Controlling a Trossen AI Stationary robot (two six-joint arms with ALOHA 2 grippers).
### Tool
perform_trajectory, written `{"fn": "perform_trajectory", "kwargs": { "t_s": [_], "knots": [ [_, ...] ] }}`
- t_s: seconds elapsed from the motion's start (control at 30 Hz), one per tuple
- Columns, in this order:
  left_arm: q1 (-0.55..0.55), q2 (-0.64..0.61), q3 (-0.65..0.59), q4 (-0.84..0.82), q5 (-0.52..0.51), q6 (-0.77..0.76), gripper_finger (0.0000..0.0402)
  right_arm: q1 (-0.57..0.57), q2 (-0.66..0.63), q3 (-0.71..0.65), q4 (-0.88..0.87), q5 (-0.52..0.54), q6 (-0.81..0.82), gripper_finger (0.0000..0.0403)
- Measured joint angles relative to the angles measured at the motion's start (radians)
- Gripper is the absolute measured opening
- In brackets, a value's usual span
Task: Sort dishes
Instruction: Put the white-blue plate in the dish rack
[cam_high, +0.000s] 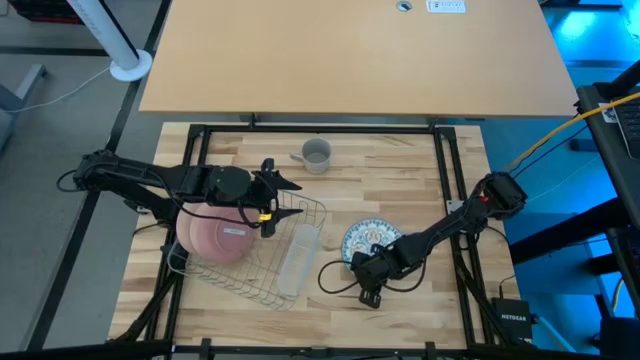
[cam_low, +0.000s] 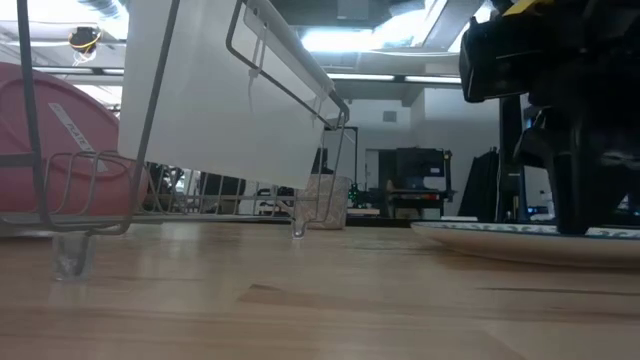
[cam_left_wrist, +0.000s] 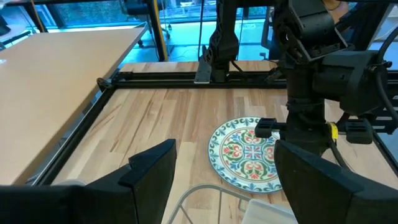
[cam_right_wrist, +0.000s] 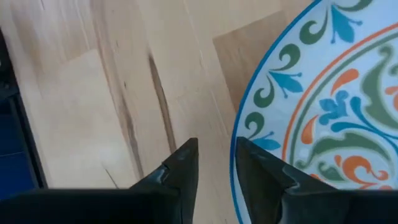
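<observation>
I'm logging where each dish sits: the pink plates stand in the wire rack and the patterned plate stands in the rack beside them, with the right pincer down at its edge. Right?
Not quite. The patterned plate is not in the wire rack; the high view shows it lying flat on the table beside the rack. The rest holds: the pink plates stand in the rack, and the right pincer is down at the patterned plate's edge.

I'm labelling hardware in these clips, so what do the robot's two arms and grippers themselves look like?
Both arms are dark, nearly black, built of jointed segments with black cables looping alongside. The left gripper carries small yellow markings near the wrist; its fingers are broad, flat, dark blades. The right gripper is equally dark, with a yellow tag near its wrist joint and a red spot at the arm's elbow; its fingers taper to wedge tips.
</observation>
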Motion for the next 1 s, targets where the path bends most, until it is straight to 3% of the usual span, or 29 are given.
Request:
{"fn": "perform_trajectory", "kwargs": {
  "t_s": [0.3,0.8,1.0],
  "knots": [
    [0.0,0.0,0.0,0.0,0.0,0.0,0.026,0.0,0.0,0.0,0.007,-0.079,0.007,0.0111],
    [0.0,0.0,0.0,0.0,0.0,0.0,0.026,0.0,0.0,0.0,0.008,-0.079,0.0,0.0112],
    [0.0,0.0,0.0,0.0,0.0,0.0,0.026,0.0,0.0,0.0,0.008,-0.079,0.003,0.0157]
  ]
}}
